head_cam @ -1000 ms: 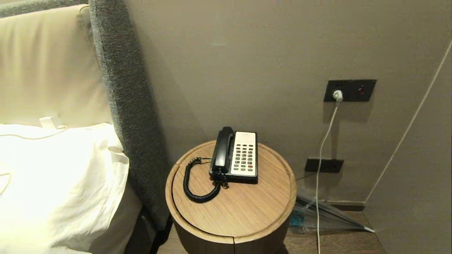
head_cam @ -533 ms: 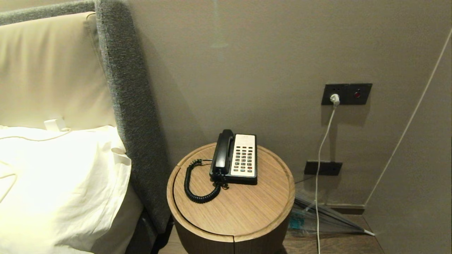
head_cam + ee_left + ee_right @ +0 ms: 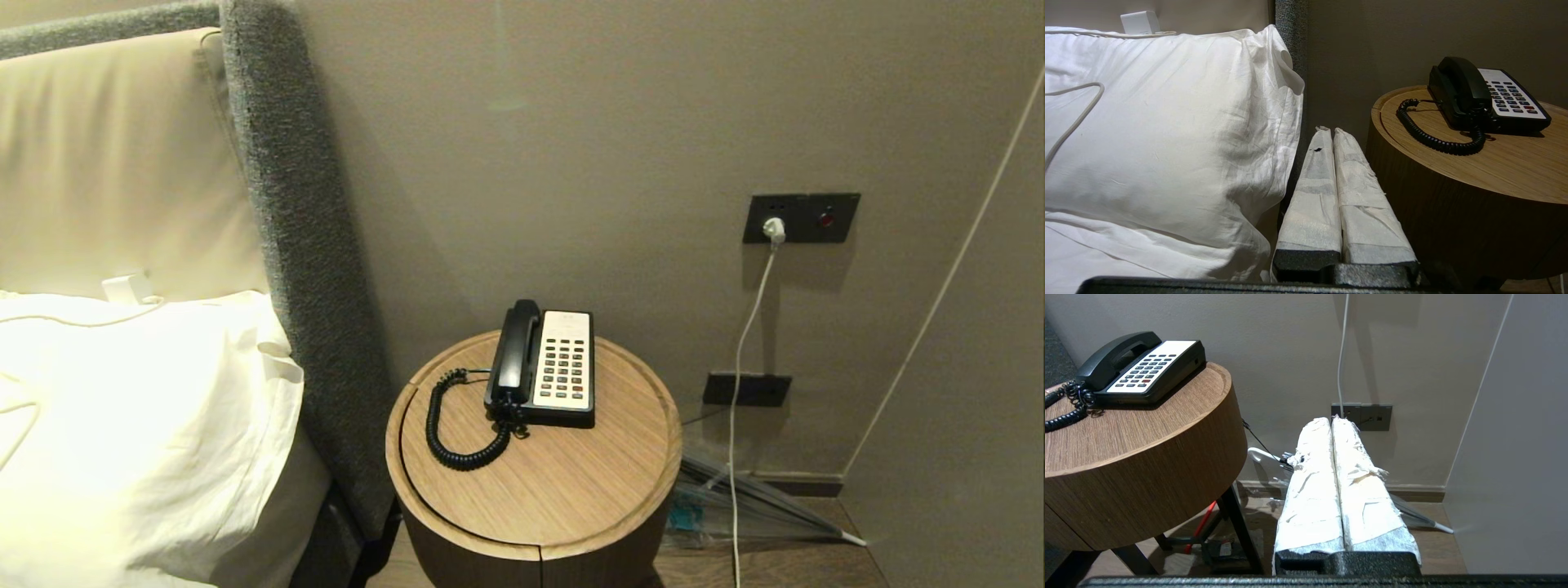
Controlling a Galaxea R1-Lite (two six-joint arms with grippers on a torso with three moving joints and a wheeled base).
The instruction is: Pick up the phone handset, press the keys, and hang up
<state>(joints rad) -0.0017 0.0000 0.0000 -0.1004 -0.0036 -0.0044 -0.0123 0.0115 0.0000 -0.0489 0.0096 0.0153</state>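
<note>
The slim black plastic phone handset (image 3: 518, 349) lies cradled along the left side of the black-and-cream phone base (image 3: 563, 367) on the round wooden bench (image 3: 563, 490), long axis pointing toward the wall. The left end effector (image 3: 1329, 134) and right end effector (image 3: 1331, 424), fingers together and empty, sit a little above bench level; the left seems nearer.

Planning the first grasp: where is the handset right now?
In the head view the handset lies in its cradle on the left side of the phone base, on the round wooden table beside the bed.

head: high, facing wall | wrists: low, level | shared: round table (image 3: 571, 490)
</note>
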